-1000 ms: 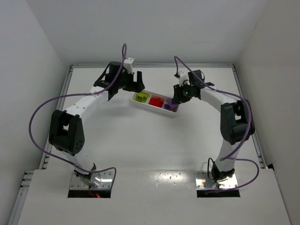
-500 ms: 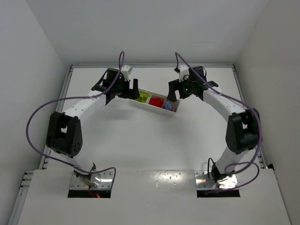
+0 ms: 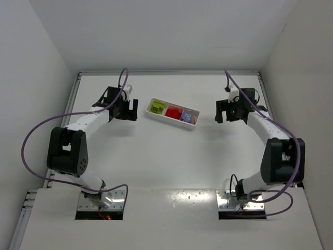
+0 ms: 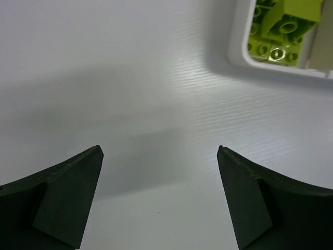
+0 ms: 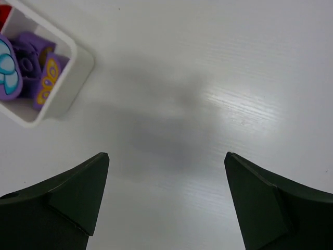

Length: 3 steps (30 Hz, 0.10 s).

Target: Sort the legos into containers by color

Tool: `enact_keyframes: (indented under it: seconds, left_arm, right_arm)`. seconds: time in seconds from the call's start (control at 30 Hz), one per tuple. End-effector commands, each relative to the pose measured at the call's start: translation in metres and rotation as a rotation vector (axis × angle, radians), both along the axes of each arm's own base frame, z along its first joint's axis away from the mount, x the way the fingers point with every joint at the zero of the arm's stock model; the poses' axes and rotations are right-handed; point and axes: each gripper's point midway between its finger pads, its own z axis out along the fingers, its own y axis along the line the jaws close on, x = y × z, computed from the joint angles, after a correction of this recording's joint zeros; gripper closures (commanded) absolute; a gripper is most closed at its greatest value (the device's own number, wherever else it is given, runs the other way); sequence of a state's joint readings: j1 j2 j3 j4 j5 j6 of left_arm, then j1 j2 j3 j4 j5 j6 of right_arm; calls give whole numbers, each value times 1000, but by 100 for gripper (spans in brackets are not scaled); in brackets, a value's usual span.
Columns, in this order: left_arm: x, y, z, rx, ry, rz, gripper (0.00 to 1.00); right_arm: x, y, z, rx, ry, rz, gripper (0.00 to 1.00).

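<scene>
A long white tray (image 3: 167, 121) lies slantwise at the table's far middle, split into three containers. Yellow-green legos (image 3: 155, 108) fill its left container, red legos (image 3: 174, 112) the middle one, purple legos (image 3: 187, 116) the right one. My left gripper (image 3: 130, 110) hangs open to the left of the tray, nothing between its fingers; its wrist view catches the yellow-green legos (image 4: 281, 28) at top right. My right gripper (image 3: 222, 112) stands open to the right of the tray, empty; the purple legos (image 5: 28, 70) show at its view's top left.
White walls close the table at the back and sides, with metal rails (image 3: 74, 99) along the left and right edges. Purple cables (image 3: 39, 133) loop off both arms. Bare white tabletop (image 3: 166, 161) lies between the tray and the arm bases.
Both arms have drawn back from above the tray, the left one leftward and the right one rightward. The right gripper has opened and come away empty.
</scene>
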<state>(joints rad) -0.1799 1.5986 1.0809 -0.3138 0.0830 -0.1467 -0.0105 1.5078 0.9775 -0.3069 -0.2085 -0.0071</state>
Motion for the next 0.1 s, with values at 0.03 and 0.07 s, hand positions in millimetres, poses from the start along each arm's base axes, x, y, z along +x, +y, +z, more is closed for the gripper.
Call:
enact_keyframes:
  seconds: [0.03, 0.07]
  left_arm:
    - [0, 21, 2, 74, -25, 27, 2]
    - [0, 21, 2, 74, -24, 27, 2]
  right_arm:
    - [4, -3, 5, -17, -52, 21, 7]
    - [2, -6, 1, -17, -42, 12, 7]
